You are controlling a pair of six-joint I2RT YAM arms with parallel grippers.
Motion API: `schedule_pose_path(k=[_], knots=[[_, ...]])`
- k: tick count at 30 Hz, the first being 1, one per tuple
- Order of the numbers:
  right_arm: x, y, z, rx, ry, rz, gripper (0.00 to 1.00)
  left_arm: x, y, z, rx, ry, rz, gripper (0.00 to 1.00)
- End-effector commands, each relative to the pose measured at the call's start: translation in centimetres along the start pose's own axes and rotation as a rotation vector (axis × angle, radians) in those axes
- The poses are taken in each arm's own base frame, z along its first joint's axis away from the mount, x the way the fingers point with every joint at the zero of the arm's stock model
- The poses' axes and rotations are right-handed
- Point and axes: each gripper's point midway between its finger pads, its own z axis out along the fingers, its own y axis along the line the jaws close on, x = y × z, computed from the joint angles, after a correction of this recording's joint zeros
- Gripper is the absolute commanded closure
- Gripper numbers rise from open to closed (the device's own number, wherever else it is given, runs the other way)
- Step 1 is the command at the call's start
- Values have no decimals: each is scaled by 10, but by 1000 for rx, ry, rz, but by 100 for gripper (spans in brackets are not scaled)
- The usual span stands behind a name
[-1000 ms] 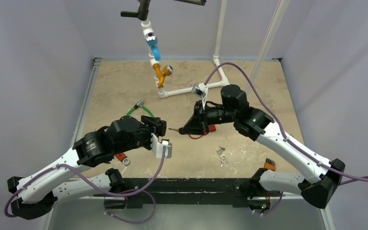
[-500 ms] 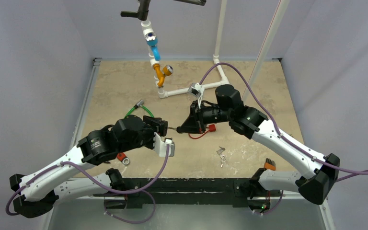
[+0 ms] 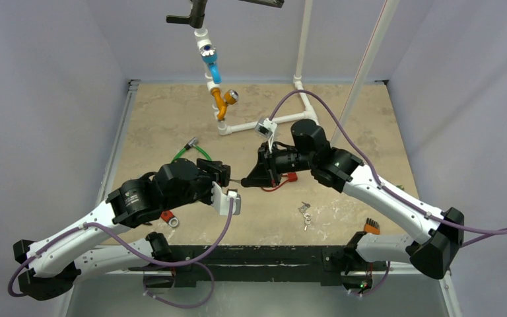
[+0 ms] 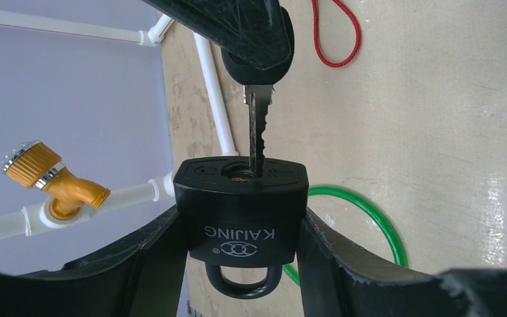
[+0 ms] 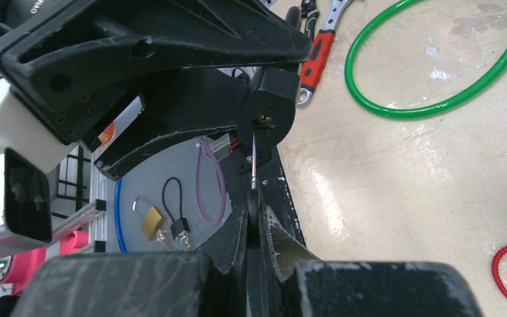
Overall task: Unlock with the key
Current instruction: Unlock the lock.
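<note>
In the top view a red-handled wrench (image 3: 167, 216) lies at 7 o'clock from the left gripper (image 3: 220, 173), partly under that arm. A loop of green cable (image 3: 198, 153) lies on the table (image 3: 165, 119) at 11 o'clock from the same gripper.

The left gripper stands about half open, its two fingers (image 4: 148, 257) clamped on the sides of a black padlock (image 4: 241, 211). It holds the padlock above the middle of the table, shackle toward the wrist and keyhole facing 3 o'clock. The tip of a key (image 4: 257, 125) is just outside the keyhole, a little off to its side; the whole blade shows outside the lock body.

The right gripper (image 3: 247, 179) is closed tight on the key's black head and points toward 9 o'clock, in line with the padlock.

A yellow tap (image 3: 224, 99) on white piping stands at 12 o'clock from the padlock. A red cord (image 3: 274, 187) lies under the right gripper, and loose keys (image 3: 305, 212) lie at 4 o'clock from it.
</note>
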Motion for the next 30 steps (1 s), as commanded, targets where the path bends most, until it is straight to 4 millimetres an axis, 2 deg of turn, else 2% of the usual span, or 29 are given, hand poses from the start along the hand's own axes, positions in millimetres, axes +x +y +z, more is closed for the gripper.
schedule_pose_path(k=[1, 20, 30], knots=[[-8, -3, 5, 10, -33, -10, 100, -14, 34, -7, -137, -49, -4, 100], [-21, -2, 10, 6, -78, -1, 100, -9, 27, -4, -121, -34, 26, 100], [-13, -18, 18, 52, -60, 37, 100, -7, 33, -2, -151, -19, 35, 100]])
